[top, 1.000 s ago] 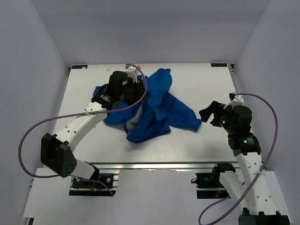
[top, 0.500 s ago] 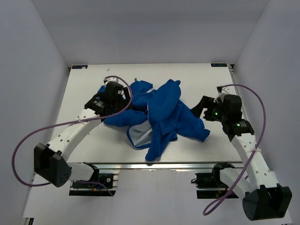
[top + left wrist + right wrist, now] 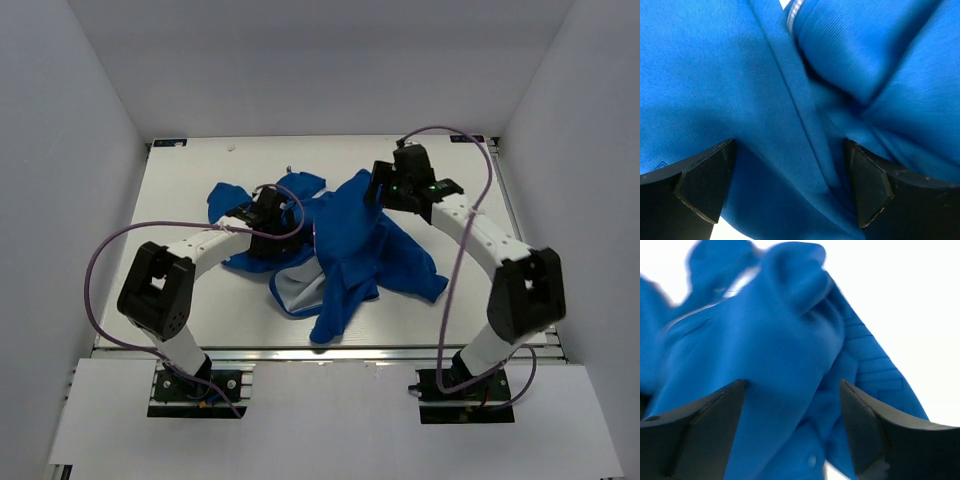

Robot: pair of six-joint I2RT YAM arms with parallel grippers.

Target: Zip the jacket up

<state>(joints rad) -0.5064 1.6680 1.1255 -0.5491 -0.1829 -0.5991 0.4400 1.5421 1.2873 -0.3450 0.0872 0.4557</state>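
The bright-blue jacket lies crumpled in the middle of the table, with a patch of white lining showing near its front. My left gripper sits low on the jacket's left part. In the left wrist view this gripper stands open, with blue folds bulging between its fingers and a short piece of pale zipper at the top. My right gripper is at the jacket's far right lobe. It too is open around blue cloth, and a small snap shows there.
One sleeve trails toward the table's near edge. Purple cables loop off both arms. White walls enclose the table on three sides.
My left gripper opened and let the lifted jacket drop and spread, then came back onto its left part. My right arm swung from the right side to the jacket's far right lobe.
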